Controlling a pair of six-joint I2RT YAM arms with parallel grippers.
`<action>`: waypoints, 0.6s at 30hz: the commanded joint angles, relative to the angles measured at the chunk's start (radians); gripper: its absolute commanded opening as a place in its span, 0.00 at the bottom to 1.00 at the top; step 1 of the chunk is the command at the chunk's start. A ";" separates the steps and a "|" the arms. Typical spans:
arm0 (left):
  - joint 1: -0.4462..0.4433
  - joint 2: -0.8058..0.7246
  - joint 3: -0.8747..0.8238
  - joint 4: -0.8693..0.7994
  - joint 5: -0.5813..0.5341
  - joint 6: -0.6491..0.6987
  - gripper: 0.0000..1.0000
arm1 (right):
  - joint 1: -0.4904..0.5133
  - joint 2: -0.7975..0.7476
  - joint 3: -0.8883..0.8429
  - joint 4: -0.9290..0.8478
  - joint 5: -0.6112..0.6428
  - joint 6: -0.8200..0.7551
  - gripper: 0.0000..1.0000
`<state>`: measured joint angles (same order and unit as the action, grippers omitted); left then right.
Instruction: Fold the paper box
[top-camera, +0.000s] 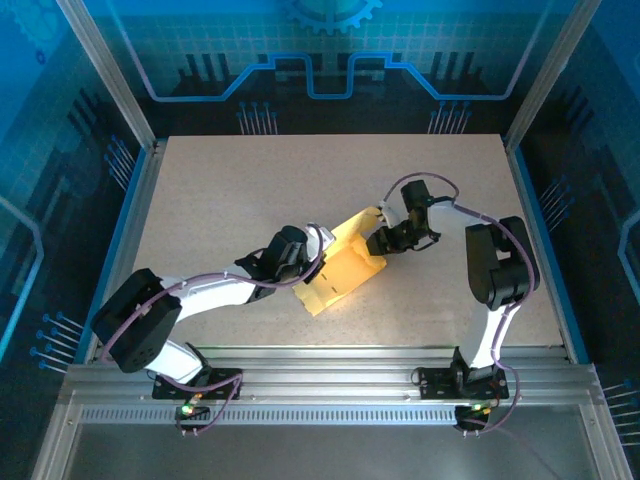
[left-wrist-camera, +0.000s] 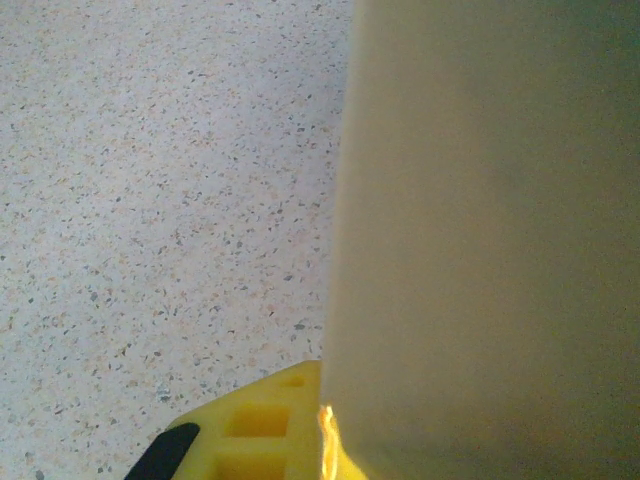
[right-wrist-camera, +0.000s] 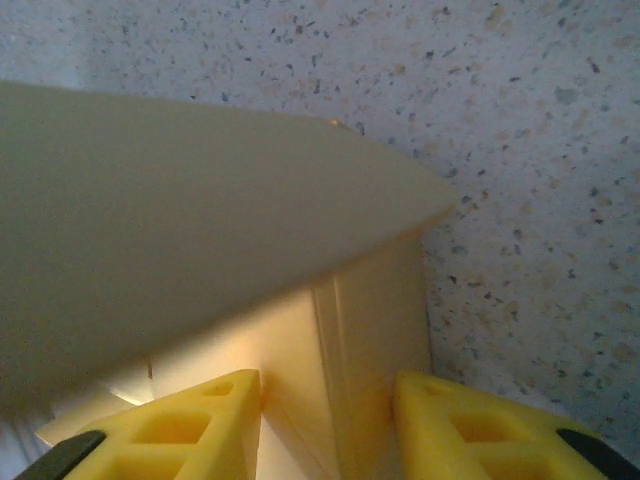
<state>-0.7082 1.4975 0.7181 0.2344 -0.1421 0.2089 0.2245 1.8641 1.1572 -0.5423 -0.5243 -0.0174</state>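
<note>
Arm bases (top-camera: 195, 385) are sitting nearest; the paper box (top-camera: 343, 268) is lying on the counter (top-camera: 220, 190) between left claw (top-camera: 305, 265) and right claw (top-camera: 378, 240). Left wrist: a panel (left-wrist-camera: 480, 240) is hiding the grip, so I cannot tell. Right wrist: fingers (right-wrist-camera: 190, 425) are closing on a wall (right-wrist-camera: 350, 380). Walls are being formed, I judge; the next move is probably needing flap tucking.

The box (top-camera: 345, 265) is thin pale-yellow card, matt and smooth, with crisp creases. The table (top-camera: 250, 190) has a matt, finely speckled, stone-like top. The right hand's (right-wrist-camera: 330, 430) fingers (right-wrist-camera: 190, 425) are bright yellow plastic, faintly grainy, moulded with square pockets and tipped with black rubbery pads (right-wrist-camera: 65, 455). The left arm (top-camera: 215, 292) wears a glossy white plastic shell. The rails (top-camera: 330, 385) at the near edge are brushed, ribbed metal.
</note>
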 joint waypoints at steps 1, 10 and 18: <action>-0.005 0.033 0.032 -0.038 -0.003 -0.022 0.00 | 0.021 -0.022 -0.011 -0.048 0.088 -0.020 0.37; -0.005 0.053 0.053 -0.058 0.002 -0.032 0.00 | 0.074 -0.052 -0.008 -0.065 0.287 -0.056 0.35; 0.002 0.070 0.080 -0.081 0.030 -0.057 0.00 | 0.117 -0.044 -0.004 -0.078 0.397 -0.057 0.21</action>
<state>-0.7078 1.5391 0.7689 0.2077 -0.1345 0.1791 0.3073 1.8236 1.1576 -0.5529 -0.1837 -0.0502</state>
